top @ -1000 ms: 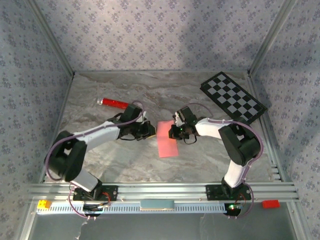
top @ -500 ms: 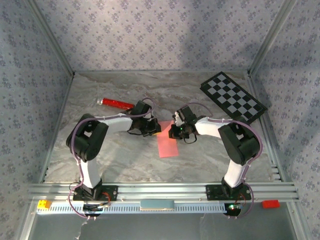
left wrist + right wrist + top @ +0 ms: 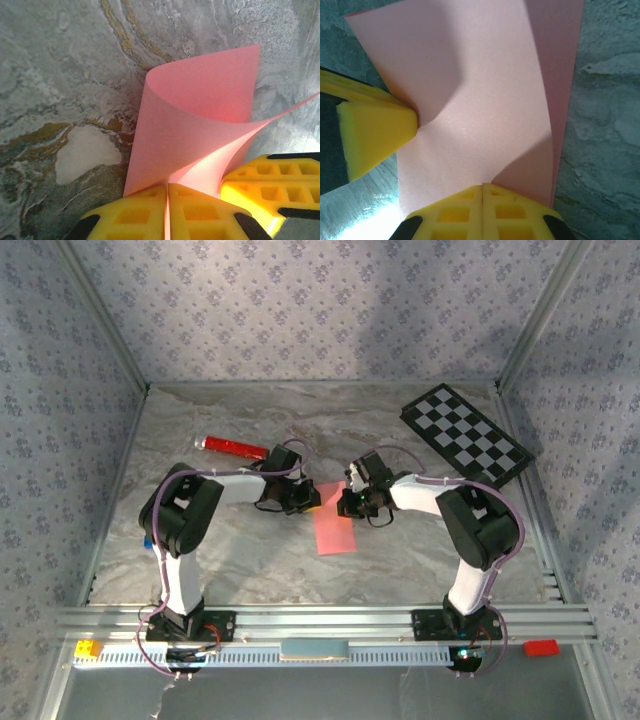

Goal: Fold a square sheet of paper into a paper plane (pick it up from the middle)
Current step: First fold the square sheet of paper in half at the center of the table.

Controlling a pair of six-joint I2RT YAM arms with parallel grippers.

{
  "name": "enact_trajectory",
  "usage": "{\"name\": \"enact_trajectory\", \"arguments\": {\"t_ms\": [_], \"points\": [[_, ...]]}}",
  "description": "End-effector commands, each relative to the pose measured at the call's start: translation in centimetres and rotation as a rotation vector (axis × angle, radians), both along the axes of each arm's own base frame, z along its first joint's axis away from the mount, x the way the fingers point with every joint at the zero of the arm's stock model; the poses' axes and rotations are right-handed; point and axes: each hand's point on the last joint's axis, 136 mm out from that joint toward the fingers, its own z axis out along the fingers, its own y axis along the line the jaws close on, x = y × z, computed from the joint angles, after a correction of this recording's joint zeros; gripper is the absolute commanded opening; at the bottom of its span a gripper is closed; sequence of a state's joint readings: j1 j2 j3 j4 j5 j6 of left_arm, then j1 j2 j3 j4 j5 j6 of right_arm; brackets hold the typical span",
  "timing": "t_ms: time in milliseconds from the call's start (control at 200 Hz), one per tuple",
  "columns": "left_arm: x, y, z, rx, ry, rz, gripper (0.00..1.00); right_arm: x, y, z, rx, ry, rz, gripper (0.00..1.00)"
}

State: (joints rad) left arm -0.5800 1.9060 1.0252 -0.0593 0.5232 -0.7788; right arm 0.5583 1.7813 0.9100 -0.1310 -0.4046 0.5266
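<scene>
Overhead view. The square sheet of paper [image 3: 335, 527], already creased to a narrow pink strip, lay mid-table [image 3: 250, 565] with its long axis running from the grippers toward the arm bases, slightly slanted. The left gripper [image 3: 307, 500] and the right gripper [image 3: 346, 503] met at the strip's far end, one on each long edge, about equally near it; the rest of the strip extended from both toward the bases. In the left wrist view, the yellow pads were clamped on a paper edge that curled upward in a loose arc beyond them. In the right wrist view, the pads were likewise pinched on the opposite edge. Judged from this, the coming fold would turn on the two grips moving across the strip's width, not along its length.
</scene>
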Motion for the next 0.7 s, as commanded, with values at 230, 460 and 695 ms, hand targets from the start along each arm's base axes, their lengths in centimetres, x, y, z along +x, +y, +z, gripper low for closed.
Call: {"name": "enact_trajectory", "arguments": {"t_ms": [230, 460, 695], "points": [[2.3, 0.6, 1.0, 0.015, -0.026, -0.010, 0.11, -4.4, -3.5, -5.4, -0.196, 0.187, -0.010, 0.00], [2.0, 1.1, -1.8, 0.049, 0.027, 0.000, 0.11, -4.6, -3.8, -5.8, -0.209, 0.195, -0.007, 0.00], [2.6, 1.3, -1.2, 0.055, 0.020, 0.036, 0.11, -4.7, -4.1, -5.7, -0.223, 0.193, -0.009, 0.00]]}}
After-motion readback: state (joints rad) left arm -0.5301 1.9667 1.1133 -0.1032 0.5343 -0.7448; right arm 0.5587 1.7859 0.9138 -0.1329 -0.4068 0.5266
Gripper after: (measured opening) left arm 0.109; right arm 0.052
